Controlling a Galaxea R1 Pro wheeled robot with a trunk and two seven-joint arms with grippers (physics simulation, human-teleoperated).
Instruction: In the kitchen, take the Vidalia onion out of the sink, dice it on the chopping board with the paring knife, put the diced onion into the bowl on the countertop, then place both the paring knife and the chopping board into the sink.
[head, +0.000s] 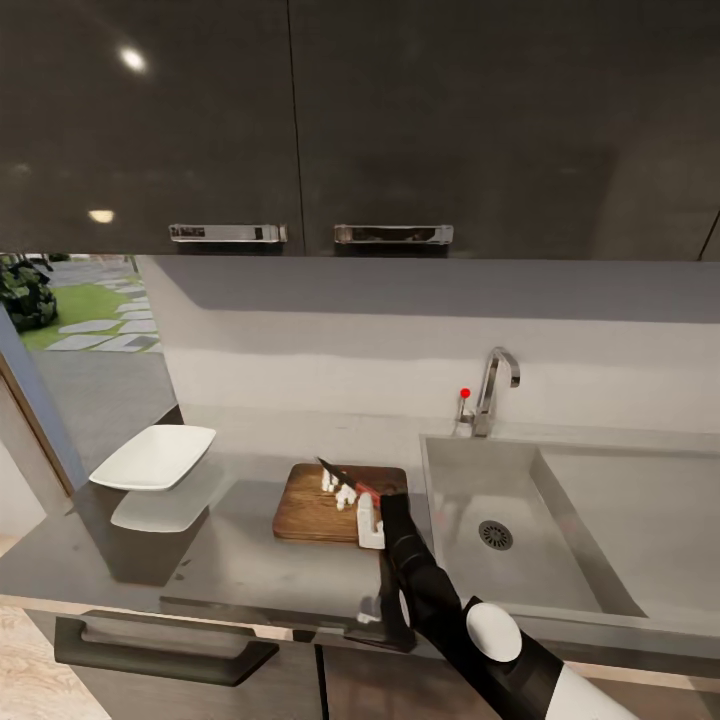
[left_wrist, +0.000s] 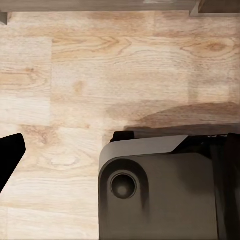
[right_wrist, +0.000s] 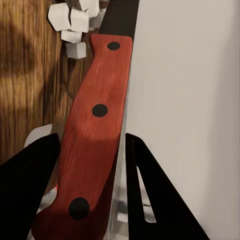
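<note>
jaws of our right gripper (right_wrist: 90, 165) pinch the paring knife (right_wrist: 92, 135) by its rigid, likely slick handle over the chopping board (head: 310, 505).

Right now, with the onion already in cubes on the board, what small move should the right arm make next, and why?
Probably lift the paring knife clear of the chopping board. The right gripper is shut on its red handle, and the white onion cubes lie beside the blade, yet to go into the bowl on the countertop.
</note>
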